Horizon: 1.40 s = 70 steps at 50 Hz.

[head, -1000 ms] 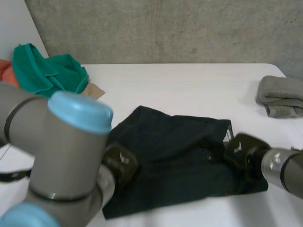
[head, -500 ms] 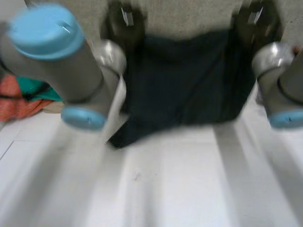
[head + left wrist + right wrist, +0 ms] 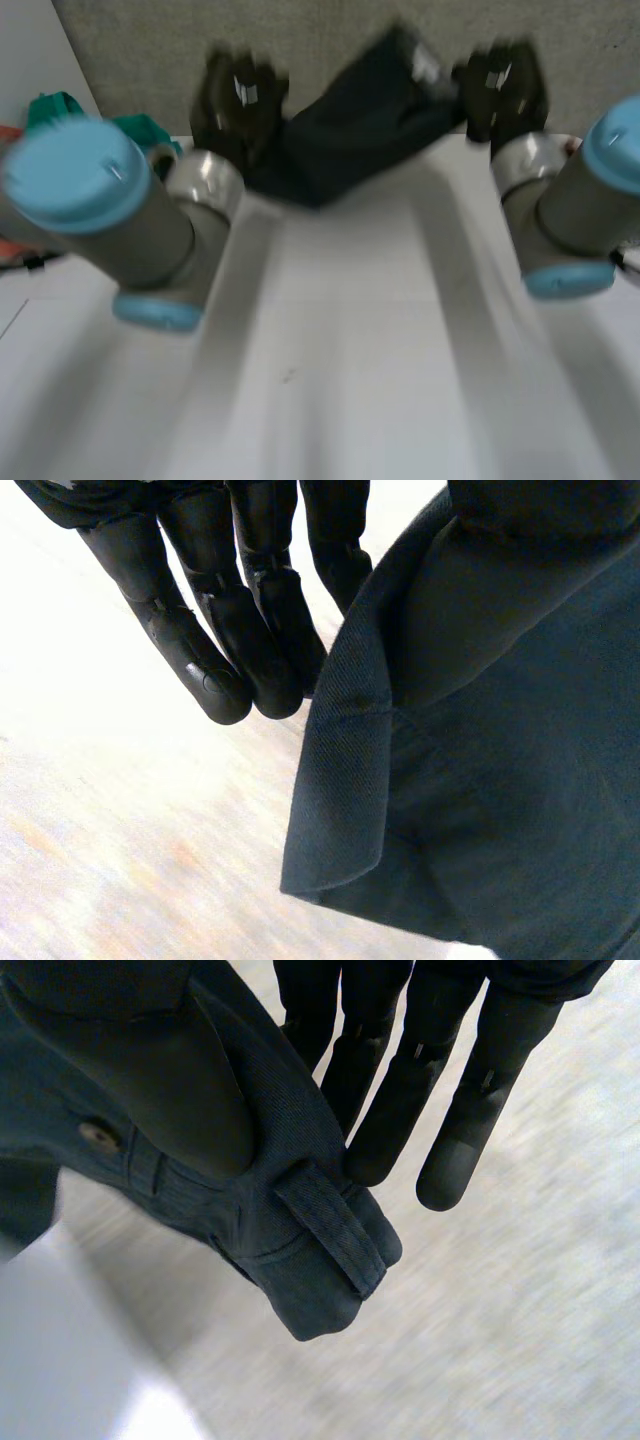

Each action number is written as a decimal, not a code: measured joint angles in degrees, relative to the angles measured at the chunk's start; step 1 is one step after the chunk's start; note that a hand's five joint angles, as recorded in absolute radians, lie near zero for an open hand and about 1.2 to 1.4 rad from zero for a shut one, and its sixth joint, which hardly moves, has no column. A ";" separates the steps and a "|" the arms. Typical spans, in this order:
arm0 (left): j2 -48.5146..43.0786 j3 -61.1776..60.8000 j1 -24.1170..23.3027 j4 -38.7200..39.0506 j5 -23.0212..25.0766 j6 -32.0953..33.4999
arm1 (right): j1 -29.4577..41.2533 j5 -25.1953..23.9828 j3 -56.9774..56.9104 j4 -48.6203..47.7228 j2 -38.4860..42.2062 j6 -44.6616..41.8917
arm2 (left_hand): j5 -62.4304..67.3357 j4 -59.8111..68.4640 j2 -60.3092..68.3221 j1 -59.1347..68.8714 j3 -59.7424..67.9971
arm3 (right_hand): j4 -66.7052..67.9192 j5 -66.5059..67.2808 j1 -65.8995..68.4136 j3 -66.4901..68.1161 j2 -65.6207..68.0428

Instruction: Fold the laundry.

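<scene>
Garment (image 3: 360, 115): up in the air, slung between both hands above the worktop (image 3: 350, 350).
Left hand (image 3: 235, 100): thumb pinched one edge, fingers straight.
Right hand (image 3: 500, 85): thumb clamped the belt-loop corner, fingers straight.

Both grey arms reach forward, lifted off the table. Black left hand (image 3: 236, 97), black right hand (image 3: 500, 82): fingers straight, thumbs pinching dark navy garment (image 3: 350, 125).

We find the garment (image 3: 355, 125) at twelve o'clock, between left hand (image 3: 235, 100) at eleven and right hand (image 3: 505, 85) at one.
</scene>
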 measured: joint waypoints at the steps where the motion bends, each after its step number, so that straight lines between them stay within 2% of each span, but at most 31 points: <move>1: -0.87 -2.10 -0.04 -0.11 -0.30 -0.26 | -0.09 -0.25 1.77 0.22 0.98 -0.34 | 0.00 0.00 0.00 0.00 0.00 | 0.00 0.00 0.00 0.00 0.00; 6: -5.88 -12.89 -0.68 -0.24 -1.14 -1.43 | -0.51 -1.24 11.43 1.21 6.29 -4.58 | 0.00 0.00 0.00 0.00 0.00 | 0.00 0.00 0.00 0.00 0.00; 10: -6.34 -18.07 -1.24 -0.25 -1.37 -1.76 | -0.93 -1.37 16.57 3.18 7.05 -8.12 | -0.86 -1.17 -1.38 -0.19 -0.94 | 0.00 0.00 0.00 0.00 0.00; 16: -1.74 -24.82 -2.85 -1.50 -1.48 -1.70 | -2.95 -1.59 23.20 11.21 1.48 -11.07 | -18.82 -19.17 -19.29 -17.63 -18.71 | -0.07 -0.05 -0.17 -0.30 -0.26; 20: 1.44 -27.97 -3.90 -3.53 -1.61 -1.64 | -4.74 -2.57 25.77 17.58 -2.94 -10.93 | -25.17 -25.47 -25.53 -23.64 -24.97 | -18.85 -16.03 -16.08 -20.15 -19.26; 22: 3.50 -29.94 -4.57 -5.66 -2.00 -1.66 | -6.28 -4.36 27.43 22.05 -6.22 -10.31 | -27.00 -27.16 -27.07 -24.96 -26.51 | -29.60 -26.93 -25.53 -30.21 -28.28; 24: 4.71 -31.06 -4.96 -7.16 -2.55 -1.70 | -7.57 -6.40 28.70 24.58 -8.59 -9.68 | -27.22 -27.18 -27.28 -25.18 -26.55 | -31.93 -29.52 -26.98 -32.42 -29.69; 37: 7.43 -33.31 -5.73 -9.77 -6.97 -2.38 | -14.78 -19.49 32.19 25.86 -15.29 -10.51 | -27.08 -27.17 -27.27 -25.02 -26.55 | -35.14 -33.54 -30.59 -36.10 -34.64; 45: 6.34 -32.89 -5.60 -9.57 -7.23 -2.97 | -16.63 -25.96 31.10 23.94 -14.48 -11.85 | -26.49 -26.90 -26.98 -25.01 -26.37 | -35.14 -33.61 -30.59 -36.10 -34.65; 52: 6.18 -32.31 -5.91 -9.44 -6.65 -4.05 | -15.93 -28.80 28.56 21.60 -10.28 -12.60 | -24.75 -24.88 -25.15 -23.34 -24.72 | -38.39 -36.32 -33.49 -38.87 -37.62; 59: 5.58 -30.98 -6.35 -9.40 -6.25 -5.16 | -14.40 -29.07 24.31 19.63 -2.57 -15.36 | -25.12 -25.35 -25.36 -22.90 -24.89 | -38.38 -36.34 -33.49 -38.87 -37.62; 62: 5.66 -30.68 -6.29 -9.37 -6.26 -5.68 | -14.19 -28.54 22.48 19.21 0.48 -17.25 | -35.19 -35.33 -35.36 -33.31 -34.67 | -38.17 -34.72 -33.30 -38.66 -37.31; 64: 5.99 -30.67 -6.17 -9.38 -6.29 -6.16 | -14.21 -28.21 21.68 19.07 1.72 -18.14 | -39.13 -39.20 -39.29 -36.86 -38.39 | -28.41 -24.64 -23.73 -28.80 -27.26; 67: 7.32 -30.96 -5.68 -9.44 -6.36 -7.69 | -14.42 -27.63 20.46 18.68 3.33 -19.25 | -46.38 -46.57 -46.36 -43.54 -45.78 | -4.68 -2.44 -4.90 -5.28 -2.96; 70: 9.29 -31.58 -4.90 -9.57 -6.31 -9.82 | -14.76 -27.49 20.29 18.25 3.62 -19.03 | -51.91 -51.81 -51.66 -48.54 -51.08 | -0.57 1.23 -4.69 -1.63 -0.26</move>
